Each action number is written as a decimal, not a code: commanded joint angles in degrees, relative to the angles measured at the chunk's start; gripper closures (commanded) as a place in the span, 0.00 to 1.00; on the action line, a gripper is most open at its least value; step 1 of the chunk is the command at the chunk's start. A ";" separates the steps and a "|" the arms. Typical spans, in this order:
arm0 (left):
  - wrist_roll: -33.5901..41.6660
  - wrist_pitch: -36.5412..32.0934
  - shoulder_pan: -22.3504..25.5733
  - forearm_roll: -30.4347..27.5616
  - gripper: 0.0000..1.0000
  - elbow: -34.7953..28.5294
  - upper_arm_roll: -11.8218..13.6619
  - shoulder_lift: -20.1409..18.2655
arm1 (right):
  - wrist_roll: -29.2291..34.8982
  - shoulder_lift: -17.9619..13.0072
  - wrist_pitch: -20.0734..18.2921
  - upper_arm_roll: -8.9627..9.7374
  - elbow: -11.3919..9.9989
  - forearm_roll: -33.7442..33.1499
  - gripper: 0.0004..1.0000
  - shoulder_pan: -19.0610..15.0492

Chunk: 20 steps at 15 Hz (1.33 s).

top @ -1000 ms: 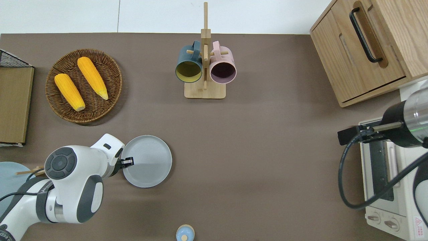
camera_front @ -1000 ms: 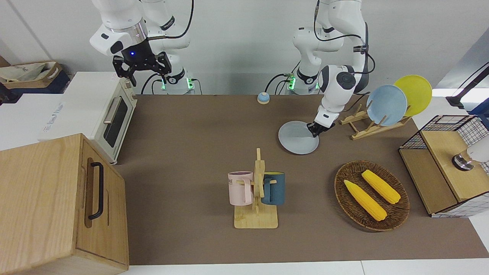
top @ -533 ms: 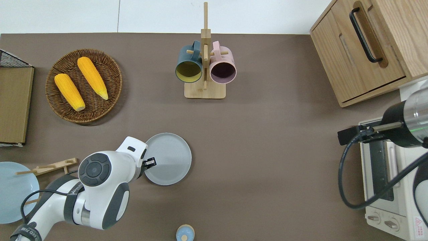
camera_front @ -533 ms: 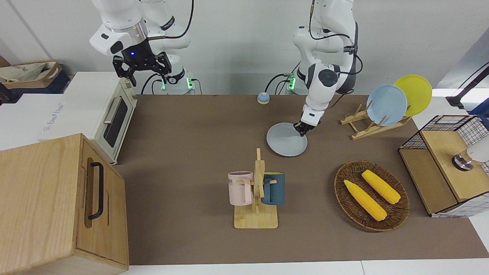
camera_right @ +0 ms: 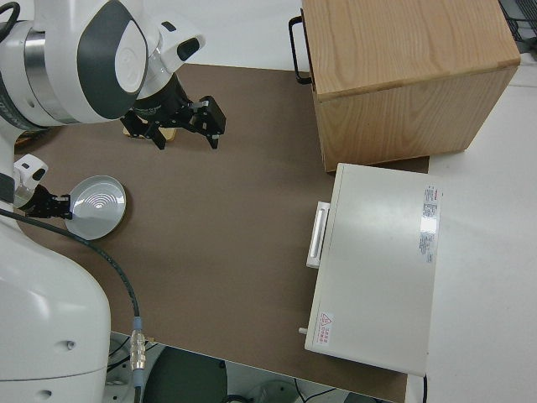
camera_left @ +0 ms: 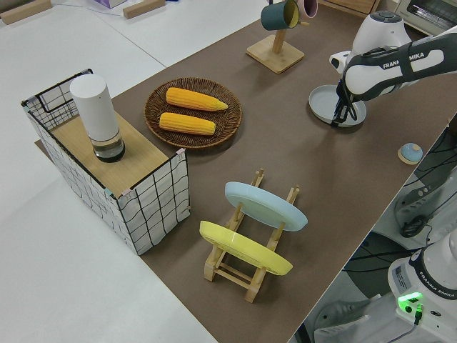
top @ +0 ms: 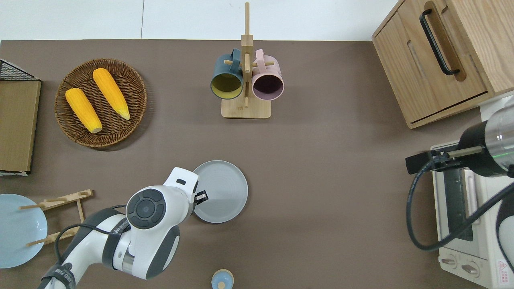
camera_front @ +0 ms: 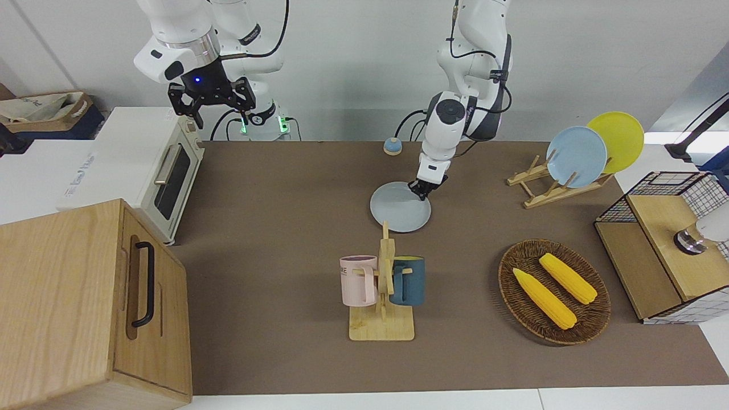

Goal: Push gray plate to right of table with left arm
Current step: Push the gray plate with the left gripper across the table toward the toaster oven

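Observation:
The gray plate (camera_front: 398,208) lies flat on the brown table (camera_front: 273,188), about midway along it and nearer to the robots than the mug rack; it also shows in the overhead view (top: 223,192) and the left side view (camera_left: 330,102). My left gripper (camera_front: 422,192) is shut and low, its tip resting on the plate's rim at the side toward the left arm's end of the table; it also shows in the overhead view (top: 202,196). My right gripper (camera_front: 213,105) is open and its arm is parked.
A wooden mug rack (camera_front: 383,285) with a pink and a blue mug stands farther from the robots than the plate. A wicker basket (camera_front: 592,319) with two corn cobs, a dish rack (camera_front: 541,191) with a sky-blue and a yellow plate, a small bell (camera_front: 392,146), a toaster oven (camera_front: 165,176) and a wooden cabinet (camera_front: 85,302) also stand here.
My left gripper has slid the gray plate along the table toward the right arm's end, away from the dish rack. The right arm has not moved.

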 commanded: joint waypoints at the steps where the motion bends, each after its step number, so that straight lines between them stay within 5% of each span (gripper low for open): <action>1: -6.23 0.12 -1.11 0.13 1.00 3.12 -2.91 4.34 | 0.08 -0.36 -0.72 0.85 0.22 0.59 0.02 -1.17; 10: -18.72 -0.32 -1.90 0.39 1.00 8.83 -9.95 8.56 | -0.01 -0.36 -0.72 0.85 0.22 0.59 0.02 -1.17; 20: -34.01 -7.87 -9.72 4.34 1.00 24.46 -10.22 18.30 | 0.08 -0.36 -0.72 0.85 0.22 0.59 0.02 -1.17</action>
